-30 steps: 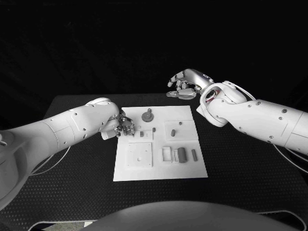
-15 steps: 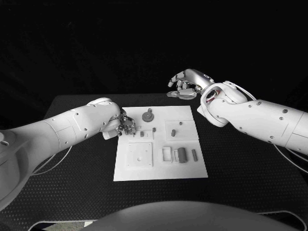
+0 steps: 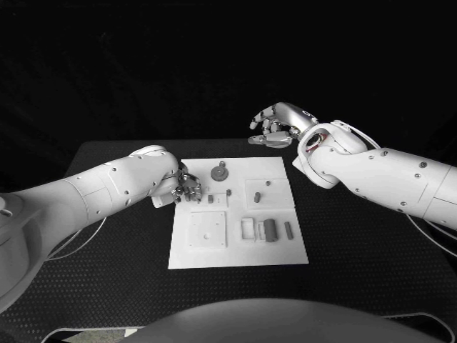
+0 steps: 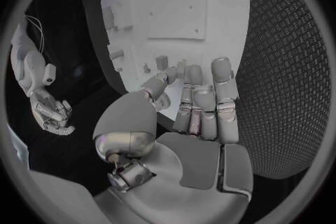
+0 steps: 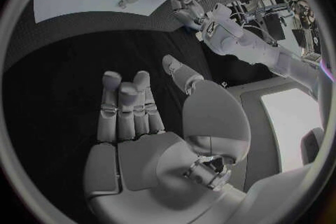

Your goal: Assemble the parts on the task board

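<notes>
Left hand at board left edge; wrist view shows fingers curled, most likely holding a small part. Right hand raised beyond board, empty, fingers apart.

Task board — white rectangular plate, flat at table centre; small grey parts lie in its recesses — round part near far edge.

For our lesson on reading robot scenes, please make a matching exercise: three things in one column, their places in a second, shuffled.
Things:
1. left hand
2. right hand
3. round part

Places:
A. raised beyond the table's far edge, holding nothing
B. at the task board's left edge
C. on the board's far end, between the two hands

Pairs: 1-B, 2-A, 3-C
</notes>
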